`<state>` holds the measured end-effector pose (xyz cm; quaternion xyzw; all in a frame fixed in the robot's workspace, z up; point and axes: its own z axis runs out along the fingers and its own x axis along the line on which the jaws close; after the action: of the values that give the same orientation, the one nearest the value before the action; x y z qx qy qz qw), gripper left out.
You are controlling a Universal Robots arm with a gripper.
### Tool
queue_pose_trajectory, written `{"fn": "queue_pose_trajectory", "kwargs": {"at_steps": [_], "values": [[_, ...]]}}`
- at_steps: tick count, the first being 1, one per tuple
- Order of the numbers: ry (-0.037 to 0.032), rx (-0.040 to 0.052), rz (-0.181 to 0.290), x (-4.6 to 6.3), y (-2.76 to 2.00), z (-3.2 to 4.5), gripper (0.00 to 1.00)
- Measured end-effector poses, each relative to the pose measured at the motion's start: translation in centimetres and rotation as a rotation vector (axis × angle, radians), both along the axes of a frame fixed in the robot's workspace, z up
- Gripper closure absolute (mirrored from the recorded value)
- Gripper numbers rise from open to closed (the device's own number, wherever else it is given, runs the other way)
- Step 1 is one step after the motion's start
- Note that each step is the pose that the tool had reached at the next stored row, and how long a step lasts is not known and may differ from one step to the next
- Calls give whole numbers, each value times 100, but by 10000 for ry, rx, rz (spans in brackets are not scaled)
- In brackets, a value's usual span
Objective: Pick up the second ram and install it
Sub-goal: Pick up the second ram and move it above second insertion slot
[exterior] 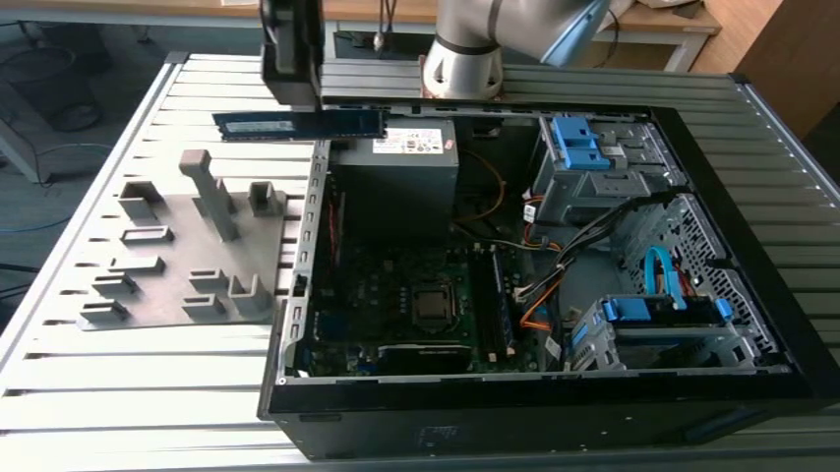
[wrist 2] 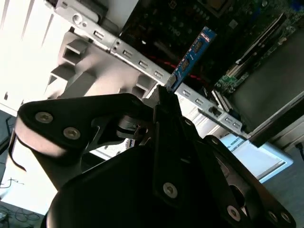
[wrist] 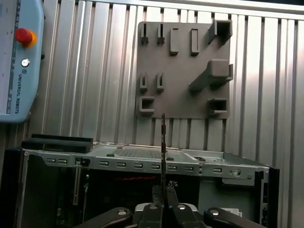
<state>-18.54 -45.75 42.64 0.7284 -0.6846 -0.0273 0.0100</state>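
We are looking at a ribbed grey metal table [exterior: 132,413] that is catching bright light along its slats, while behind it a pale wooden desk [exterior: 393,12] is standing over a blue-grey floor [exterior: 33,211] and a brown wooden panel [exterior: 794,49] is filling the exterior view's far right corner.

The second ram [exterior: 299,125], a thin blue-green board with small black chips, hangs level and on edge in the air above the computer case's [exterior: 552,418] far corner, clamped by the gripper [exterior: 291,106].

The second ram [wrist: 163,142] is partly hidden (by the claw [wrist: 163,190])
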Motion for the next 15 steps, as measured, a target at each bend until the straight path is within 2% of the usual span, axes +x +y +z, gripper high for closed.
{"fn": "queue_pose_trajectory", "kwargs": {"at_steps": [8, 15], "values": [[0, 0, -2, 296, 0, -144, 86], [0, -1, -7, 484, 0, -271, 86]]}}
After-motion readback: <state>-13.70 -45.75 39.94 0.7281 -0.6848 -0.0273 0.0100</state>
